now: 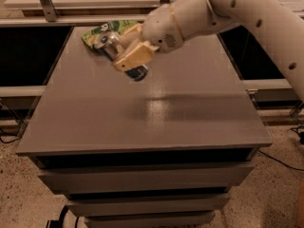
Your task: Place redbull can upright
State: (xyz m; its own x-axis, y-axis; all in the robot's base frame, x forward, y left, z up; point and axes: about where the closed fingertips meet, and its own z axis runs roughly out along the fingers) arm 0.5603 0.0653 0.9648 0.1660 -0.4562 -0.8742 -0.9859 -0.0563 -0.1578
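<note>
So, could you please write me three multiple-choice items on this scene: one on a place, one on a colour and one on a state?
1. Where is the redbull can?
A) in the gripper, over the table's rear left
B) standing at the front edge
C) on the floor

2. What colour is the packet behind the can?
A) purple
B) green
C) black

3. How does the can sit?
A) upright
B) crushed flat
C) tilted

Answers: 1 A, the gripper's fingers clamp it over the rear left; 2 B, the packet is green; 3 C, its silver top points rear left and its blue base front right.
</note>
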